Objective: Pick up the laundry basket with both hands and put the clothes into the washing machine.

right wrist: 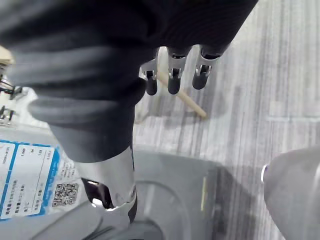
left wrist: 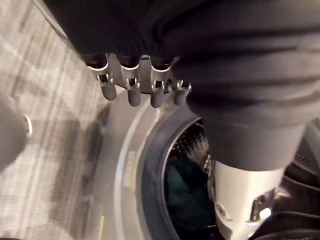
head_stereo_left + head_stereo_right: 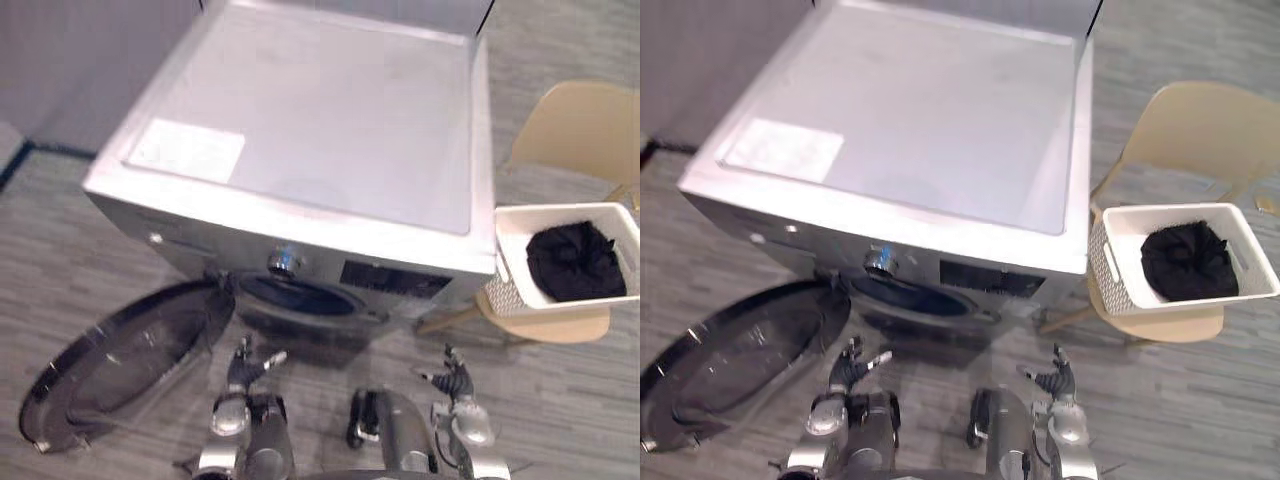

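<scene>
A white laundry basket [image 3: 516,226] stands on a beige chair [image 3: 585,125] to the right of the silver washing machine [image 3: 320,130]. Black clothes [image 3: 575,262] lie bunched inside the basket. The machine's round door [image 3: 120,350] hangs swung open to the left, baring the drum opening [image 3: 295,297]. In the left wrist view a dark greenish cloth [image 2: 187,195] lies in the drum. My left hand [image 3: 245,368] hovers low before the opening, fingers [image 2: 132,92] relaxed and empty. My right hand [image 3: 455,378] hangs in front of the machine's right corner, fingers [image 1: 172,80] straight, holding nothing, well short of the basket.
Grey plank floor surrounds the machine. A wooden chair leg [image 1: 187,102] slants out beside the machine's right front corner. The open door takes up the floor at the lower left. A grey wall runs behind the machine at the upper left.
</scene>
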Robot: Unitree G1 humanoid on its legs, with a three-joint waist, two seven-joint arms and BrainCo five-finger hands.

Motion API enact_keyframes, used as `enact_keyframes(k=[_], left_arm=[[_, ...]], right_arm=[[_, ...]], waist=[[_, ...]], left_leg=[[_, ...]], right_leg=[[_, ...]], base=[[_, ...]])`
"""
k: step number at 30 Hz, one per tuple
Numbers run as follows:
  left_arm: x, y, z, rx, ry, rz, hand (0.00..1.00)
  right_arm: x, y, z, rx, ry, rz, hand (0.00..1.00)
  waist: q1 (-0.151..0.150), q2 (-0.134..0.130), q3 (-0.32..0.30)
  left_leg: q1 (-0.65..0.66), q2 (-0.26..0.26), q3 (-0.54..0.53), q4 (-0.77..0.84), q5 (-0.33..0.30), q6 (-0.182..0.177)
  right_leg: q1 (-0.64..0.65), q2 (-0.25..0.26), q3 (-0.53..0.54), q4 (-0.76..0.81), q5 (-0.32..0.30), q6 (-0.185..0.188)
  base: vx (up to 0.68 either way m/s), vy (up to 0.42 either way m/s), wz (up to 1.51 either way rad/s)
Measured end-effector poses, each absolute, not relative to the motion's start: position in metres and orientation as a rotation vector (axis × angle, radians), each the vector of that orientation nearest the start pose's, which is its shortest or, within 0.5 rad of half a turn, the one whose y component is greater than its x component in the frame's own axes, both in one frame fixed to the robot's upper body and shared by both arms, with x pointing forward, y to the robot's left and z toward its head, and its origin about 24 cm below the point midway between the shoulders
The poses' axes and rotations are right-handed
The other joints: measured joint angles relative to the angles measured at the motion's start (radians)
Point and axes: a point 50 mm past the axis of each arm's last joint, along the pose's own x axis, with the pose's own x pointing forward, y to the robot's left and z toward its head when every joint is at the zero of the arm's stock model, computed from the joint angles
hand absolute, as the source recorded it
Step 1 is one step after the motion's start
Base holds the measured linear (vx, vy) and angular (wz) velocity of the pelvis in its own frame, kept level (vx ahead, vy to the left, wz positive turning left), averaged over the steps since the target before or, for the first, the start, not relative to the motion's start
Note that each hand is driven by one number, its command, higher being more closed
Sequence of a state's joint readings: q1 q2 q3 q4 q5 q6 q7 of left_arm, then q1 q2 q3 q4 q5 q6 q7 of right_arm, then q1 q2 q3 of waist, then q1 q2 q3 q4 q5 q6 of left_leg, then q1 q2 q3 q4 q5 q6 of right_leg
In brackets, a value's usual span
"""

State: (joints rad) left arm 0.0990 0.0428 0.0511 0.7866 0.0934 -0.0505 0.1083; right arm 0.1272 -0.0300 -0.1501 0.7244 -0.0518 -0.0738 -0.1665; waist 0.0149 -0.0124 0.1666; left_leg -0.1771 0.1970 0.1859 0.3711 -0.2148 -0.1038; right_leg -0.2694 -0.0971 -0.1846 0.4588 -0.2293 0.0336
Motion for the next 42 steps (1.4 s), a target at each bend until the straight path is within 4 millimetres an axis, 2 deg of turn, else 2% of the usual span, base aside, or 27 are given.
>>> enact_keyframes(k=[5,9,13,14,15,16,17,18,19,20,21,22,23,25,26,27,28,29,30,31,32,34,36,38,40,41,42], left_arm=[[0.127,0.185,-0.145,0.224,0.935,0.101,0.00],[0.129,0.183,-0.147,0.273,0.949,0.042,0.00],[0.132,0.181,-0.147,0.327,0.949,-0.002,0.00],[0.135,0.182,-0.146,0.338,0.945,-0.010,0.00],[0.138,0.185,-0.145,0.348,0.938,-0.008,0.00],[0.140,0.189,-0.144,0.360,0.931,-0.004,0.00],[0.144,0.191,-0.143,0.375,0.926,-0.008,0.00],[0.150,0.189,-0.140,0.387,0.906,-0.020,0.00],[0.152,0.192,-0.139,0.398,0.903,-0.017,0.00],[0.154,0.195,-0.138,0.419,0.899,-0.024,0.00],[0.149,0.196,-0.140,0.421,0.914,-0.022,0.00],[0.146,0.198,-0.141,0.423,0.923,-0.020,0.00],[0.144,0.201,-0.142,0.429,0.935,-0.016,0.00],[0.142,0.203,-0.143,0.428,0.950,-0.008,0.00],[0.139,0.206,-0.144,0.412,0.960,0.015,0.00],[0.135,0.202,-0.146,0.370,0.972,0.037,0.00],[0.128,0.192,-0.150,0.288,0.984,0.068,0.00],[0.129,0.193,-0.149,0.275,0.979,0.083,0.00],[0.132,0.196,-0.146,0.250,0.952,0.123,0.00],[0.134,0.199,-0.144,0.237,0.935,0.149,0.00],[0.134,0.199,-0.143,0.231,0.926,0.157,0.00],[0.135,0.202,-0.141,0.215,0.906,0.178,0.00],[0.136,0.202,-0.141,0.202,0.901,0.191,0.00],[0.130,0.203,-0.143,0.201,0.918,0.195,0.00],[0.124,0.204,-0.145,0.199,0.937,0.199,0.00],[0.123,0.205,-0.145,0.196,0.944,0.203,0.00],[0.119,0.203,-0.147,0.192,0.960,0.201,0.00]], right_arm=[[0.120,-0.218,-0.141,-0.098,0.918,-0.385,0.00],[0.113,-0.224,-0.144,-0.081,0.950,-0.421,0.00],[0.126,-0.223,-0.140,-0.037,0.909,-0.444,0.00],[0.131,-0.224,-0.138,-0.034,0.893,-0.447,0.00],[0.136,-0.223,-0.136,-0.026,0.880,-0.445,0.00],[0.138,-0.220,-0.136,-0.017,0.875,-0.443,0.00],[0.145,-0.222,-0.133,-0.022,0.855,-0.445,0.00],[0.148,-0.222,-0.132,-0.024,0.848,-0.444,0.00],[0.149,-0.220,-0.132,-0.023,0.849,-0.438,0.00],[0.150,-0.220,-0.132,-0.036,0.853,-0.428,0.00],[0.152,-0.220,-0.132,-0.052,0.855,-0.422,0.00],[0.155,-0.219,-0.131,-0.060,0.849,-0.413,0.00],[0.157,-0.218,-0.130,-0.081,0.841,-0.391,0.00],[0.156,-0.217,-0.131,-0.098,0.850,-0.376,0.00],[0.154,-0.218,-0.133,-0.109,0.864,-0.369,0.00],[0.157,-0.216,-0.134,-0.117,0.875,-0.354,0.00],[0.156,-0.219,-0.135,-0.144,0.901,-0.344,0.00],[0.155,-0.220,-0.136,-0.148,0.909,-0.343,0.00],[0.149,-0.218,-0.141,-0.153,0.950,-0.332,0.00],[0.148,-0.216,-0.142,-0.149,0.956,-0.327,0.00],[0.148,-0.215,-0.142,-0.147,0.955,-0.326,0.00],[0.151,-0.214,-0.140,-0.145,0.943,-0.324,0.00],[0.159,-0.214,-0.137,-0.146,0.921,-0.321,0.00],[0.164,-0.212,-0.135,-0.144,0.900,-0.317,0.00],[0.170,-0.214,-0.132,-0.149,0.882,-0.319,0.00],[0.172,-0.215,-0.131,-0.153,0.876,-0.317,0.00],[0.170,-0.216,-0.132,-0.163,0.887,-0.316,0.00]], waist=[[-0.003,0.036,-0.023],[-0.007,0.036,-0.032],[-0.027,0.025,-0.031],[-0.033,0.019,-0.028],[-0.035,0.011,-0.023],[-0.036,-0.006,-0.019],[-0.046,0.015,-0.006],[-0.056,0.020,-0.005],[-0.054,0.014,-0.001],[-0.054,-0.010,-0.003],[-0.046,0.000,0.004],[-0.047,-0.005,0.000],[-0.052,-0.012,-0.004],[-0.050,0.003,0.004],[-0.042,0.023,0.008],[-0.033,0.047,0.019],[-0.021,0.067,0.031],[-0.018,0.068,0.031],[0.014,0.068,0.035],[0.029,0.067,0.050],[0.030,0.067,0.055],[0.034,0.063,0.063],[0.058,0.068,0.069],[0.082,0.063,0.070],[0.086,0.059,0.071],[0.082,0.060,0.072],[0.080,0.061,0.073]], left_leg=[[0.155,-0.026,0.069,-0.227,0.094,0.005],[0.228,-0.041,0.132,-0.261,0.096,0.005],[0.238,-0.041,0.269,-0.253,0.091,0.007],[0.238,-0.036,0.335,-0.236,0.079,0.014],[0.237,-0.019,0.401,-0.204,0.057,0.023],[0.239,-0.015,0.443,-0.185,0.048,0.032],[0.249,0.018,0.523,-0.179,0.024,0.039],[0.269,0.053,0.616,-0.189,0.013,-0.001],[0.279,0.056,0.663,-0.179,0.009,-0.007],[0.324,0.065,0.770,-0.147,-0.011,-0.037],[0.364,0.069,0.838,-0.143,-0.014,-0.041],[0.384,0.070,0.858,-0.135,-0.017,-0.045],[0.407,0.114,0.871,-0.047,-0.047,-0.065],[0.403,0.218,0.850,0.170,-0.063,-0.052],[0.380,0.287,0.793,0.314,-0.035,0.022],[0.307,0.324,0.622,0.489,-0.023,0.129],[0.168,0.236,0.334,0.596,-0.077,0.063],[0.147,0.217,0.296,0.608,-0.087,0.047],[0.069,0.135,0.165,0.621,-0.115,0.020],[0.023,0.090,0.106,0.603,-0.116,0.024],[-0.005,0.073,0.088,0.580,-0.116,0.024],[-0.088,0.025,0.066,0.424,-0.112,0.027],[-0.139,-0.029,0.092,0.130,-0.073,0.023],[-0.146,-0.051,0.149,0.022,0.056,0.078],[-0.157,-0.060,0.146,0.064,0.063,0.118],[-0.157,-0.067,0.156,0.103,0.030,0.176],[-0.125,-0.080,0.178,0.080,0.030,0.179]], right_leg=[[0.132,0.035,0.049,-0.254,0.131,0.017],[0.186,0.056,0.120,-0.351,0.189,0.028],[0.112,0.089,0.275,-0.367,0.254,0.029],[0.086,0.110,0.311,-0.384,0.298,0.027],[0.066,0.133,0.283,-0.438,0.364,0.007],[0.068,0.125,0.230,-0.475,0.359,-0.008],[0.047,0.102,0.011,-0.470,0.250,-0.066],[0.016,0.055,-0.269,-0.392,0.194,-0.131],[0.001,0.020,-0.360,-0.349,0.175,-0.155],[0.003,-0.046,-0.557,-0.248,0.131,-0.192],[0.025,-0.070,-0.659,-0.203,0.119,-0.201],[0.028,-0.077,-0.684,-0.181,0.117,-0.192],[0.013,-0.061,-0.672,-0.142,0.121,-0.168],[-0.010,0.004,-0.579,-0.126,0.121,-0.167],[-0.009,0.060,-0.523,-0.148,0.119,-0.170],[0.008,0.128,-0.437,-0.178,0.120,-0.178],[0.036,0.180,-0.346,-0.218,0.128,-0.166],[0.044,0.186,-0.334,-0.227,0.129,-0.165],[0.102,0.209,-0.279,-0.278,0.144,-0.142],[0.160,0.222,-0.233,-0.318,0.154,-0.128],[0.183,0.225,-0.211,-0.336,0.158,-0.126],[0.241,0.231,-0.155,-0.394,0.162,-0.120],[0.304,0.232,-0.118,-0.469,0.166,-0.112],[0.351,0.232,-0.109,-0.510,0.168,-0.109],[0.380,0.231,-0.095,-0.505,0.149,-0.085],[0.366,0.216,-0.109,-0.436,0.105,-0.060],[0.315,0.190,-0.134,-0.260,0.043,-0.003]], base=[[0.11,0.084,-0.34],[0.03,0.084,-0.56],[-0.06,0.032,-1.30],[-0.09,-0.058,-2.17],[-0.11,-0.087,-2.29],[-0.11,-0.136,-2.22],[-0.08,-0.110,-2.28],[-0.06,-0.119,-2.26],[0.01,-0.123,-2.54],[0.07,-0.177,-2.52],[0.08,-0.179,-2.56],[0.17,-0.254,-2.65],[0.18,-0.222,-2.41],[0.20,-0.176,-2.09],[0.24,-0.152,-2.01],[0.33,-0.159,-2.73],[0.25,-0.096,-2.20],[0.29,-0.058,-2.17],[0.20,-0.012,-1.65],[0.25,-0.007,-1.70],[0.24,0.037,-1.18],[0.27,0.062,-0.76],[0.28,0.083,-0.65],[0.43,0.100,-0.48],[0.51,0.111,-0.11],[0.48,0.122,0.13],[0.47,0.138,0.13]])
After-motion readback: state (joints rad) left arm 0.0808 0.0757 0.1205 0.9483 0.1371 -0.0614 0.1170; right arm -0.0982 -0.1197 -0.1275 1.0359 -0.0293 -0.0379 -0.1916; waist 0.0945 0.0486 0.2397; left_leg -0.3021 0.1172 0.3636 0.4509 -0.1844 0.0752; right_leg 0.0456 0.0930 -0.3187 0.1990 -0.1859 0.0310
